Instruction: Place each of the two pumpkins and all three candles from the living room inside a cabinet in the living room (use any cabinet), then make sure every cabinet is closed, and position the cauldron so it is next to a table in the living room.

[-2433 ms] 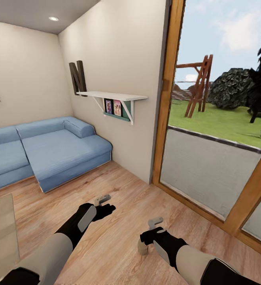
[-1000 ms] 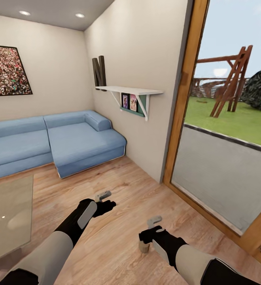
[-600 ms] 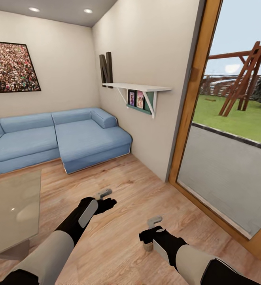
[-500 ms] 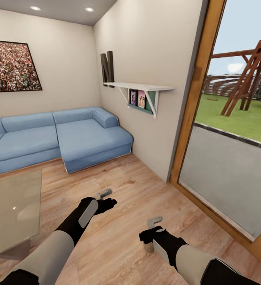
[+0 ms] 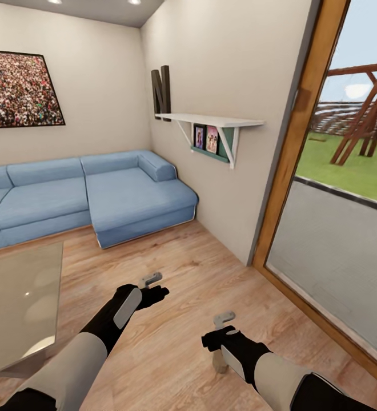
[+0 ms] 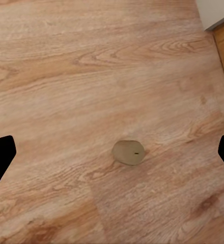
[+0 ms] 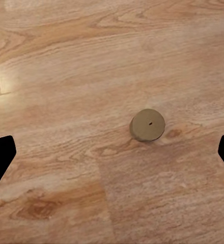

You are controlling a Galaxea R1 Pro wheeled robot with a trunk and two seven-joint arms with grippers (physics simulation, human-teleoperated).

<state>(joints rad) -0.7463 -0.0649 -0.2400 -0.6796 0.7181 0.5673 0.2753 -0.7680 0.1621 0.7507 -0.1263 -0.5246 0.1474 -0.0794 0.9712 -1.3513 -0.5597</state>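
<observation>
A stubby tan candle (image 5: 219, 363) stands on the wood floor, half hidden under my right wrist. In the right wrist view a candle (image 7: 147, 124) stands upright on the floor between the spread black fingertips (image 7: 0, 155), well below them. The left wrist view holds a candle (image 6: 128, 152) too, seen at a slant; I cannot tell if it is the same one. My left gripper (image 5: 150, 279) and right gripper (image 5: 224, 317) both hang open and empty above the floor. The glossy low table (image 5: 17, 297) sits at the left edge. Pumpkins, cabinet and cauldron are out of view.
A blue corner sofa (image 5: 97, 194) lines the far wall. A white wall shelf (image 5: 211, 121) juts out at the right. A wood-framed glass door (image 5: 303, 188) runs along the right side. Open wood floor (image 5: 177, 257) lies ahead.
The whole picture has slid as the camera turned and advanced: more of the table and the wall picture shows, less of the garden. Both arms keep the same pose.
</observation>
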